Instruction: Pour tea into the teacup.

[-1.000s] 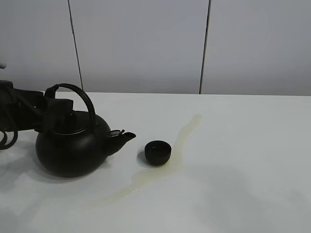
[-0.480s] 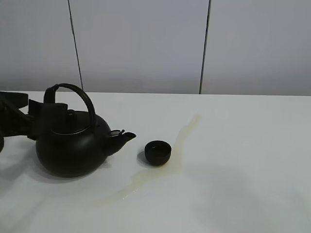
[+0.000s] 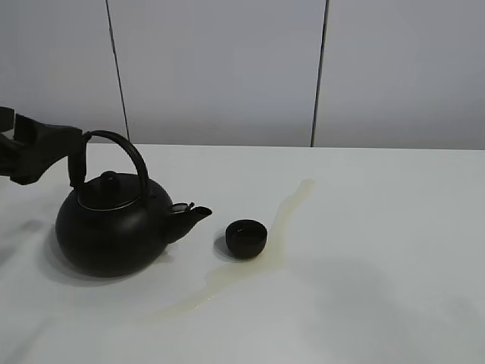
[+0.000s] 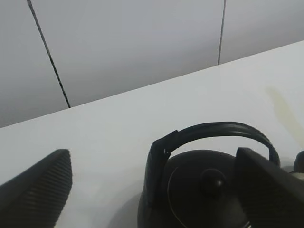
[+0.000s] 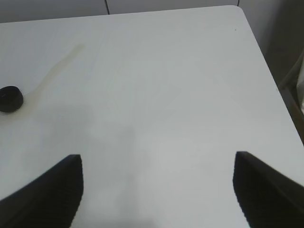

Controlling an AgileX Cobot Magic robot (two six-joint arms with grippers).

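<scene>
The small black teacup (image 3: 246, 237) stands on the white table just right of the spout of the big black kettle (image 3: 114, 227). Spilled tea (image 3: 284, 216) lies as a pale yellow streak behind and around the cup and runs toward the front left. My left gripper (image 3: 64, 152) is open and hovers by the left end of the kettle's arched handle (image 3: 129, 152) without touching it. In the left wrist view my left gripper (image 4: 153, 156) has wide-spread jaws above the kettle (image 4: 209, 190). My right gripper (image 5: 157, 159) is open and empty over bare table, far from the teacup (image 5: 9, 99) and the tea streak (image 5: 57, 71).
A grey panelled wall (image 3: 227, 68) runs behind the table. The table's right edge and corner (image 5: 247, 19) show in the right wrist view, with something beyond that edge (image 5: 297, 90).
My left gripper has risen and drawn back to the upper left from in front of the kettle's lid. The kettle, teacup and puddle have not moved.
</scene>
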